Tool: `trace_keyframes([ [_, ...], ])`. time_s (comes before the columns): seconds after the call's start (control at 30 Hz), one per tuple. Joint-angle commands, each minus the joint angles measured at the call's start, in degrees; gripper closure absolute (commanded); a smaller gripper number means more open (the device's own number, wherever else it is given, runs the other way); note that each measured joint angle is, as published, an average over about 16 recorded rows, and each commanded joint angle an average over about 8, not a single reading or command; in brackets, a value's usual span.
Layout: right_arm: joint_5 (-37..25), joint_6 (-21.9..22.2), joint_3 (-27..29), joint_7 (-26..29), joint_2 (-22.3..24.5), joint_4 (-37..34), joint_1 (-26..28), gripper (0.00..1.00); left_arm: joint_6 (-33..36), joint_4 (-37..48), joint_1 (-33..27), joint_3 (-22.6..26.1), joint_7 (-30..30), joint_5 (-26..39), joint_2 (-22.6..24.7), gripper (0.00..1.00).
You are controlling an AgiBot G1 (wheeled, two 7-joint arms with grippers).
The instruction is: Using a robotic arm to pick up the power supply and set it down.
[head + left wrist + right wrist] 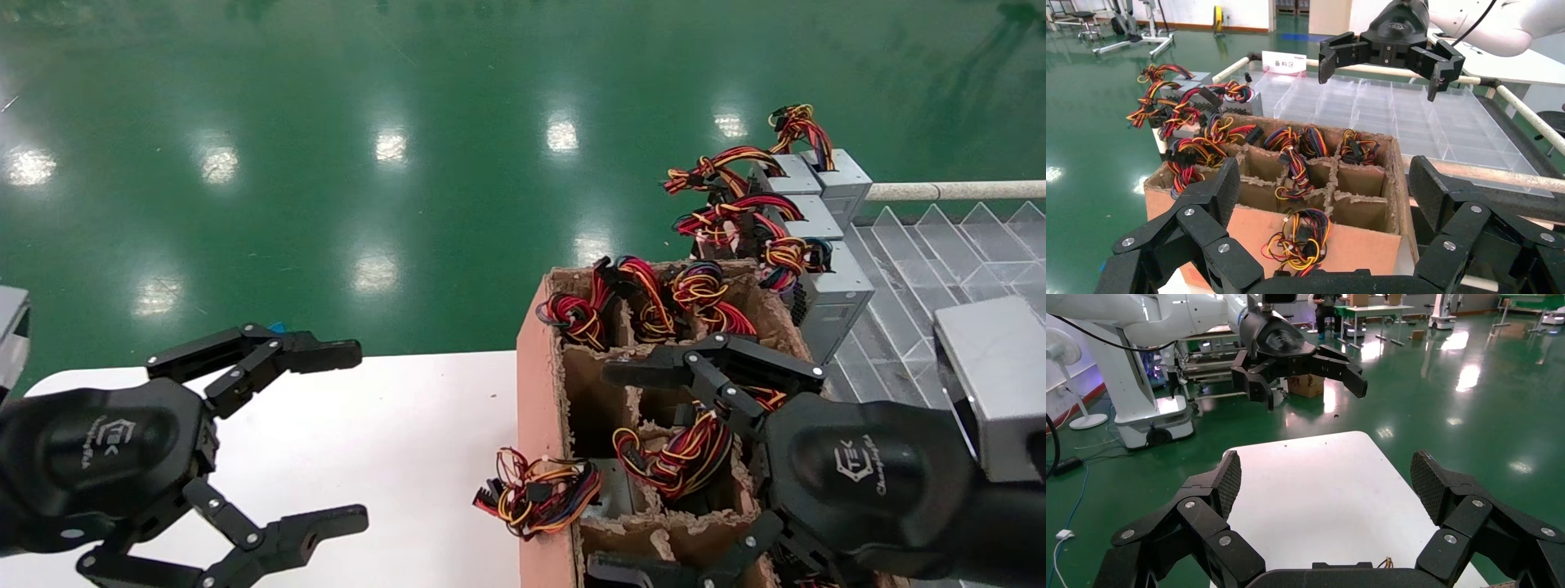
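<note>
Several silver-grey power supplies with coloured wire bundles stand in a row beyond a cardboard box; the left wrist view shows them too. More wire bundles stick out of the box's compartments, their housings mostly hidden. My right gripper hovers open over the near compartments and holds nothing. From the left wrist view, that right gripper hangs above the box. My left gripper is open over the white table, empty.
A wire bundle hangs over the box's left wall, above the table. A clear plastic divider tray with a pale rail lies right of the box. Green floor surrounds the table. The right wrist view shows the bare table.
</note>
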Motion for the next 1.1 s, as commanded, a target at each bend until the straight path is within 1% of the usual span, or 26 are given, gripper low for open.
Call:
trace_keyframes([
  [0.03, -0.1, 0.0, 0.0, -0.1, 0.0, -0.2, 0.1, 0.0, 0.0, 0.0, 0.0, 0.0, 0.0, 0.0, 0.0, 0.0],
  [1.1, -0.3, 0.0, -0.2, -0.3, -0.1, -0.8, 0.5, 0.0, 0.0, 0.0, 0.0, 0.0, 0.0, 0.0, 0.0, 0.0],
])
